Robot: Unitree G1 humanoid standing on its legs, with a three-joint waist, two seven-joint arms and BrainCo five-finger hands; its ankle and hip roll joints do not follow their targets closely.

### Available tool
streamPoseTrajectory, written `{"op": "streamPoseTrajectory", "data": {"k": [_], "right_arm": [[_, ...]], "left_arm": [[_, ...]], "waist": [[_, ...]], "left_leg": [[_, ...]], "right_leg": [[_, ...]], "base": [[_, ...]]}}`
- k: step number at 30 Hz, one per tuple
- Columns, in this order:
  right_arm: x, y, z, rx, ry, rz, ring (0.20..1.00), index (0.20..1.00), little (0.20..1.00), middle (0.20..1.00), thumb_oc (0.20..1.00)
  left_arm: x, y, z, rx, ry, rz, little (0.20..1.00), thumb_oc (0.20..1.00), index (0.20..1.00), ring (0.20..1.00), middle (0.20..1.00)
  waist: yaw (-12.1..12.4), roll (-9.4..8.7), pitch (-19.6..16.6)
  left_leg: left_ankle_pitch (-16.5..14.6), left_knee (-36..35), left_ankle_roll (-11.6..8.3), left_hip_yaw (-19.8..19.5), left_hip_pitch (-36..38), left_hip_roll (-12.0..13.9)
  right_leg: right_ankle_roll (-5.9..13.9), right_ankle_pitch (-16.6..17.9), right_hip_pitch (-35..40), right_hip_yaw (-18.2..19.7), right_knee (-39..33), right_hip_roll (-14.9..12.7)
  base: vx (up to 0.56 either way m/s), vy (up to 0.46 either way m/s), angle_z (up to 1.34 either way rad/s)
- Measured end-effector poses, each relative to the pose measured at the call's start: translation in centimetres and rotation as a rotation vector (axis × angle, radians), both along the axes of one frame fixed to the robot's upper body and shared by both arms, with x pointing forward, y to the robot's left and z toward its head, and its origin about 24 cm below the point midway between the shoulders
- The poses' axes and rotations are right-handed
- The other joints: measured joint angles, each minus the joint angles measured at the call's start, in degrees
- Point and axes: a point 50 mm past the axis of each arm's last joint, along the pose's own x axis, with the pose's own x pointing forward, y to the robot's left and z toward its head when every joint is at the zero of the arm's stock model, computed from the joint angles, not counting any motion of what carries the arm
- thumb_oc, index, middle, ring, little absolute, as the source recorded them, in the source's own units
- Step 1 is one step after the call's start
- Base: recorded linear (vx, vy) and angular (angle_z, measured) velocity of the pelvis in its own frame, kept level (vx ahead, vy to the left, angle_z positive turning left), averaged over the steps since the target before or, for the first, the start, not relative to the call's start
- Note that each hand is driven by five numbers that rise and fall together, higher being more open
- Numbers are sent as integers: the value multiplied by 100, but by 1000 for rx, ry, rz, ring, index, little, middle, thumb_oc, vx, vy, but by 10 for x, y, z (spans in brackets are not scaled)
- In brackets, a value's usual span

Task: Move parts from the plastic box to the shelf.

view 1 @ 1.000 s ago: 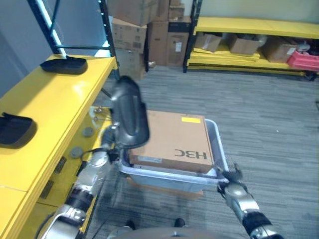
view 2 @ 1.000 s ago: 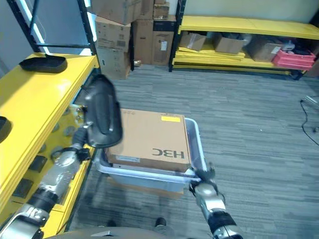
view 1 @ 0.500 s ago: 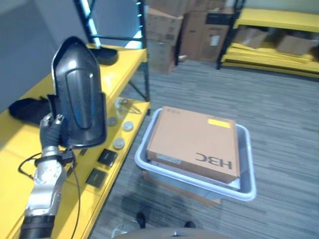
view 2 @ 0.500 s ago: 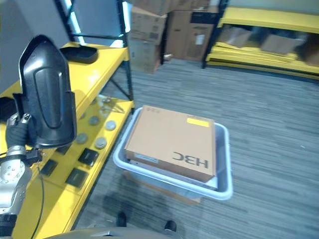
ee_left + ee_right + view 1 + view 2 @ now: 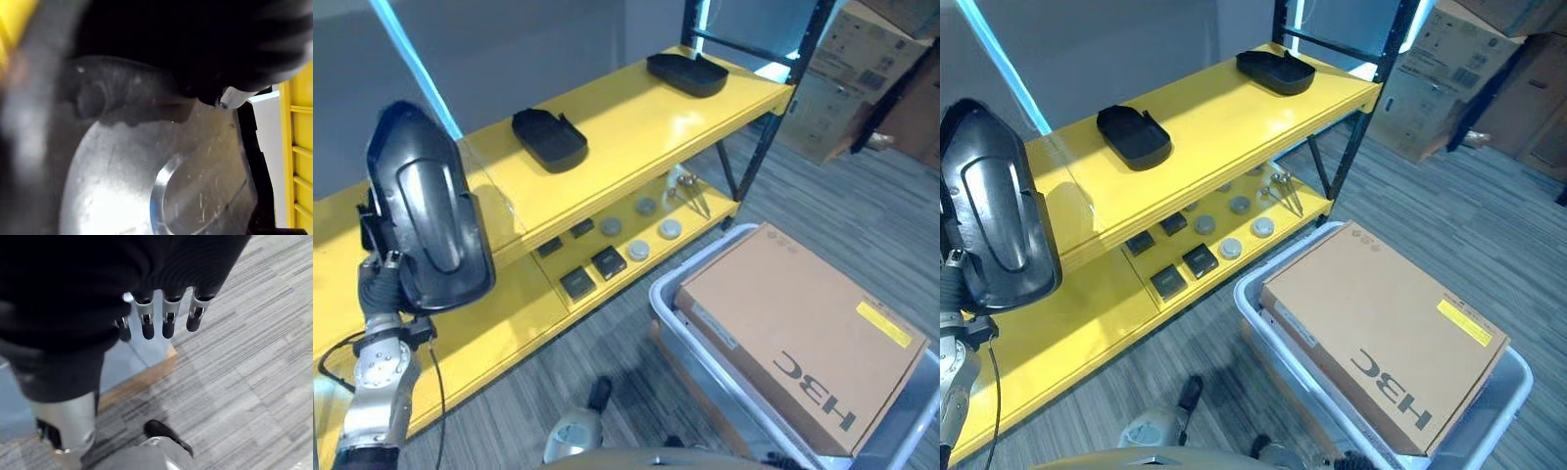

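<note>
One glossy black moulded plastic part (image 5: 426, 225) is now standing upright before the yellow metal shelf (image 5: 636, 127), having left the grey plastic box (image 5: 1278, 323). The left hand (image 5: 380, 284) is apparently gripping it from behind; the right hand (image 5: 166, 313) is hanging with fingers relaxed.

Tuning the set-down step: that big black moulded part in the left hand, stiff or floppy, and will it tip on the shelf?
The black moulded part stands upright above the left hand without sagging, so probably stiff. Its glossy surface may be slippery. Set on its narrow end it would likely tip; the two smaller black parts lie flat on the yellow shelf.
</note>
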Motion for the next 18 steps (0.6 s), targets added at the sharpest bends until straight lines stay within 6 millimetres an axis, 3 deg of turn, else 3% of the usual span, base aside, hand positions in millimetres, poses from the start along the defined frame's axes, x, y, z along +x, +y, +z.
{"op": "streamPoseTrajectory", "data": {"k": [1, 4, 6, 7, 9, 10, 11, 12, 13, 15, 16, 18], "right_arm": [[-12, 6, -3, 13, 22, 8, 1000, 1000, 1000, 1000, 1000], [-26, 4, -4, 3, 67, 20, 1000, 1000, 1000, 1000, 1000], [-23, 4, -4, 3, 61, 22, 1000, 1000, 1000, 1000, 1000], [-15, 7, -4, 8, 39, 35, 1000, 1000, 1000, 1000, 1000], [-4, 8, -3, 8, 20, 76, 1000, 1000, 1000, 1000, 1000], [-6, 7, -3, 2, 27, 91, 1000, 1000, 1000, 1000, 1000], [-9, 3, -1, -8, 34, 90, 1000, 1000, 1000, 1000, 1000], [-9, 4, -2, -4, 34, 91, 1000, 1000, 1000, 1000, 1000], [-6, 12, -4, 14, 33, 94, 1000, 1000, 1000, 1000, 1000], [6, 19, -5, 31, 5, 100, 1000, 1000, 1000, 1000, 1000], [10, 15, -3, 23, 0, 91, 1000, 1000, 1000, 1000, 1000], [16, 11, -1, 12, -18, 89, 1000, 1000, 1000, 1000, 1000]], "left_arm": [[7, -8, 1, -19, -21, -42, 200, 200, 200, 200, 200], [8, -12, 1, -30, -30, -53, 200, 200, 200, 200, 200], [7, -11, 1, -28, -29, -46, 200, 200, 200, 200, 200], [7, -12, 0, -23, -26, -45, 200, 200, 200, 200, 200], [10, -14, 1, -13, -31, -49, 200, 200, 200, 200, 200], [13, -19, 0, -17, -34, -62, 200, 200, 200, 200, 200], [14, -25, -1, -22, -33, -76, 200, 200, 200, 200, 200], [17, -28, 0, -18, -40, -84, 200, 200, 200, 200, 200], [20, -27, 2, -15, -46, -76, 200, 200, 200, 200, 200], [18, -23, 1, -10, -30, -49, 200, 200, 200, 200, 200], [17, -21, 0, -9, -16, -35, 200, 200, 200, 200, 200], [11, -16, -3, -6, -4, -12, 200, 200, 200, 200, 200]], "waist": [[-323, 13, 19], [-350, -88, 113], [-321, -226, 157], [-343, -369, 166], [-441, -432, 195], [-460, -318, 143], [-498, -101, 78], [-514, -31, 91], [-484, -99, 128], [-459, -193, 116], [-451, -243, 122], [-343, -236, 106]], "left_leg": [[-389, 293, 42, 661, -265, 202], [-458, 576, -44, 1541, -364, 406], [-325, 778, -93, 1706, -336, 361], [-275, 1055, -170, 1844, -307, 384], [-278, 1205, -162, 1958, -101, 481], [-211, 1281, -17, 2132, 40, 556], [86, 1253, 382, 2298, 170, 670], [171, 1067, -51, 2334, 305, 709], [259, 982, 78, 2270, 298, 570], [254, 614, 156, 2130, 198, 304], [107, 525, 164, 2583, 315, 261], [97, 559, 165, 2799, 327, 213]], "right_leg": [[-19, 57, 278, -539, -236, -50], [-131, -15, 333, -950, -207, -238], [-155, 30, 360, -1085, -251, -432], [-66, 236, 460, -1252, -536, -562], [65, 381, 626, -1473, -737, -713], [206, 327, 687, -1531, -612, -707], [316, 199, 748, -1650, -407, -628], [381, 11, 707, -1615, -125, -653], [389, -185, 559, -1390, 57, -691], [359, -258, 512, -1054, 21, -713], [383, -275, 545, -1013, 0, -844], [447, -312, 618, -975, 3, -937]], "base": [[-49, -38, 157], [-49, 2, 87], [-63, 49, 49], [-5, 49, 62], [18, 31, 80], [20, 30, 92], [30, 48, 110], [62, 87, 105], [95, 135, 82], [109, 172, 114], [124, 226, 132], [123, 226, 66]]}}
